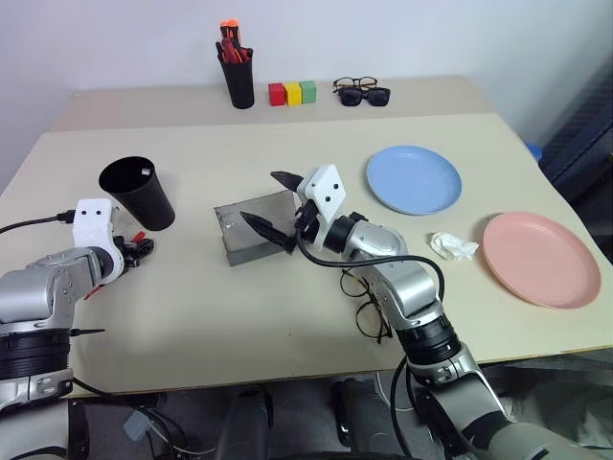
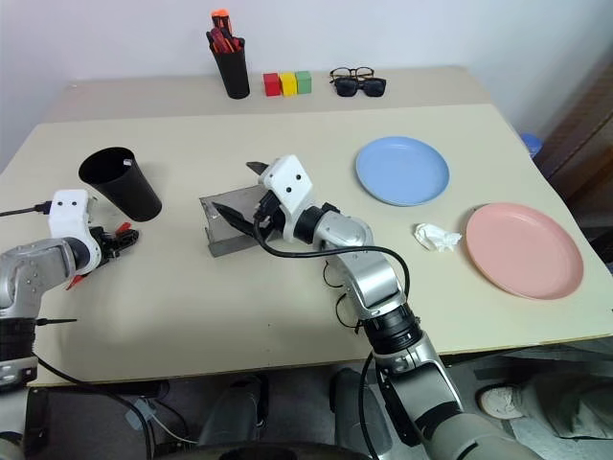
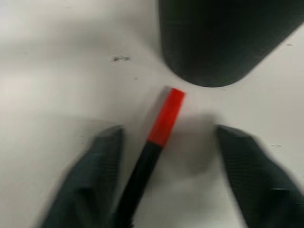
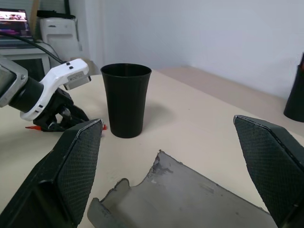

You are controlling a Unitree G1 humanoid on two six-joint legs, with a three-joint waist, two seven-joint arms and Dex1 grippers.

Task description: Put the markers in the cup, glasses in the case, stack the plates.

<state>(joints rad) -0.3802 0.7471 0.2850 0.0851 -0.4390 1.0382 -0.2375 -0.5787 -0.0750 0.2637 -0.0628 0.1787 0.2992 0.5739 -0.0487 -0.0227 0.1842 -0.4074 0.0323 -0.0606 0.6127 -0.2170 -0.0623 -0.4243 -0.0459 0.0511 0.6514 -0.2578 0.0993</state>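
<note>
A red marker (image 3: 165,116) with a dark body lies on the table just in front of the black cup (image 1: 139,192). My left gripper (image 1: 134,247) is lowered over it and open. The marker runs between the fingers, closer to one of them. My right gripper (image 1: 273,203) hovers wide open just above the open grey case (image 1: 239,235). The wire-rimmed glasses (image 1: 371,309) lie on the table beneath my right forearm, partly hidden by it. The light blue plate (image 1: 414,179) and the pink plate (image 1: 541,259) sit apart on the right.
A crumpled white tissue (image 1: 452,246) lies between the two plates. At the back stand a tall black cup of orange-red pens (image 1: 237,75), three coloured blocks (image 1: 292,93), and black sunglasses with another pair (image 1: 362,93).
</note>
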